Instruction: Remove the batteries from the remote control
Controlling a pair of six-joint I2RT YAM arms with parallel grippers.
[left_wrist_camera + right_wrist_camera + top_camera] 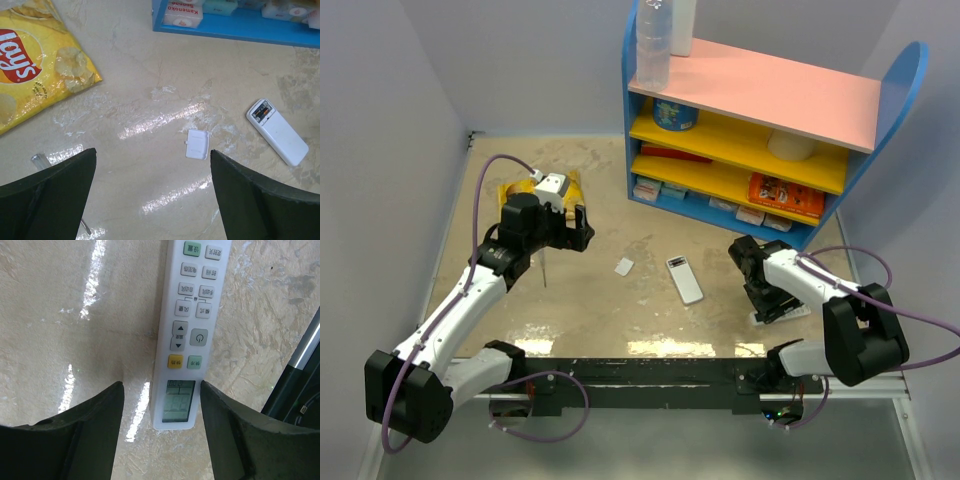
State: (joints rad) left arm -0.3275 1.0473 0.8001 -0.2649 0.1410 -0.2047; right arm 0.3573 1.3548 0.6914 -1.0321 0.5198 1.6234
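The white remote control (685,279) (280,134) lies back up mid-table, its battery slot uncovered at the far end. The batteries (261,111) show in the slot as dark and orange shapes. The small white cover piece (624,266) (197,144) lies to its left. My left gripper (578,228) (152,151) hangs open above bare table left of the cover, holding nothing. My right gripper (770,300) (161,384) stands open astride the display end of a second white remote (192,335) with coloured buttons. The right finger is near its edge and the left finger is apart from it.
A yellow chips bag (542,195) (35,55) lies at the back left. A thin metal stick (544,268) lies under the left arm. A blue shelf unit (760,130) with boxes stands at the back right. A black rail (640,375) runs along the near edge.
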